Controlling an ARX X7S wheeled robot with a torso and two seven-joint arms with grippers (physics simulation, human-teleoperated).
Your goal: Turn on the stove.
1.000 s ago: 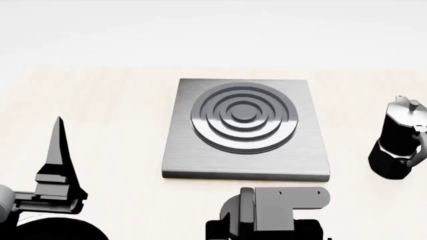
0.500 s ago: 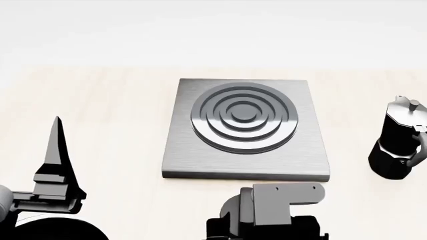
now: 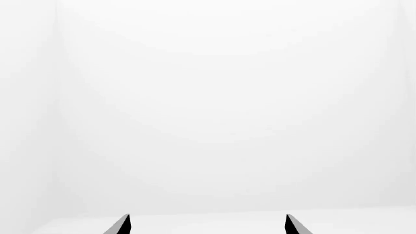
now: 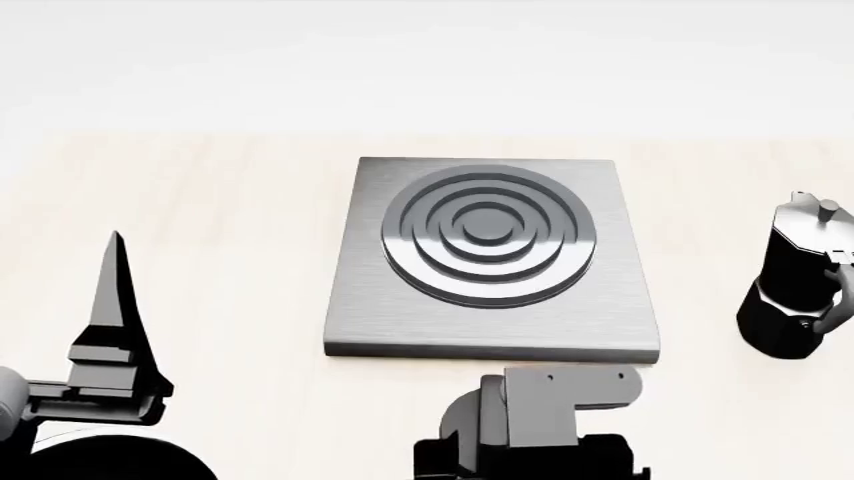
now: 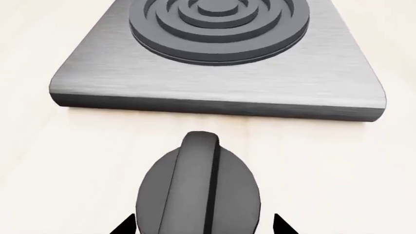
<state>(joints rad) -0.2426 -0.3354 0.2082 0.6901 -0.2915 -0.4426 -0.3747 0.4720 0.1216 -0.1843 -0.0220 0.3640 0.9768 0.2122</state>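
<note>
**Right fingers straddle the stove knob**

Where the pale wooden worktop (image 4: 214, 200) spreads out before the robot, the stove (image 4: 494, 260) lies flat at its middle: a square grey brushed-metal plate with raised dark concentric rings (image 4: 489, 236) on its far half. Its knob (image 5: 198, 187), small, dark and round with a ridge across the top, sits on the worktop just in front of the plate's near edge, apart from the plate itself. From the right wrist camera the ridge runs roughly toward the plate, with a thin dark groove along it.

Around that knob stands the right gripper (image 5: 201, 226). Only its two dark fingertips (image 5: 123, 226) show, one to each side of the knob, spread wider than the knob's body; I cannot tell whether either touches it. From the head camera the knob is partly hidden under the right arm's grey wrist bracket (image 4: 567, 400), which hangs just short of the plate's near edge.

Farther out, the left gripper (image 3: 206, 225) is held off to the robot's left, well apart from the stove. Its pointed fingers (image 4: 116, 290) aim upward, and the left wrist camera shows the two tips set wide with nothing between them, facing blank white wall.

A black moka pot (image 4: 801, 290) stands upright on the worktop to the right of the plate, near but not touching it.
</note>
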